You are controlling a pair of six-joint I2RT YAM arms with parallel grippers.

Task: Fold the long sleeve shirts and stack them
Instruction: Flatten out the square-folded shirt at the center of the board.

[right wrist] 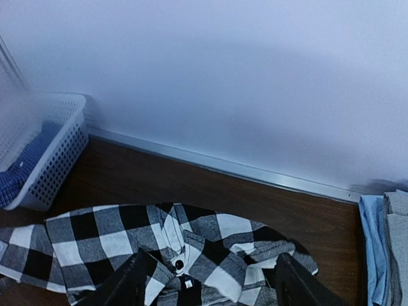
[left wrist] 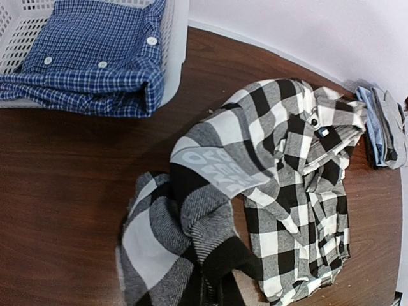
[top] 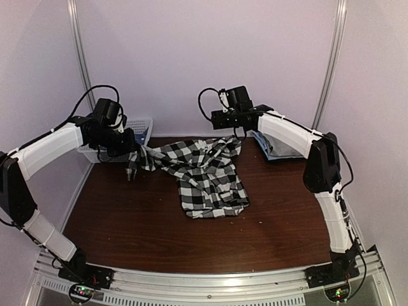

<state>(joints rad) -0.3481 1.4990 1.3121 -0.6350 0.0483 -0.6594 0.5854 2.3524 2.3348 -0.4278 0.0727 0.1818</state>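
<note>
The black-and-white checked shirt [top: 207, 175] lies crumpled on the brown table, with one end drawn out to the left. My left gripper [top: 132, 162] is shut on that bunched end. In the left wrist view the cloth [left wrist: 185, 248] covers the fingers, and grey lettering shows on the inner side. My right gripper [top: 239, 135] is over the shirt's far right corner. In the right wrist view [right wrist: 213, 261] it is open wide, one finger on each side of a buttoned fold [right wrist: 178, 262]. Folded grey and light blue shirts [top: 277, 146] lie stacked at the back right.
A white basket [top: 143, 124] at the back left holds a folded blue small-check shirt [left wrist: 95, 57]. The folded stack also shows in the left wrist view [left wrist: 382, 127] and the right wrist view [right wrist: 386, 242]. White walls close the back and sides.
</note>
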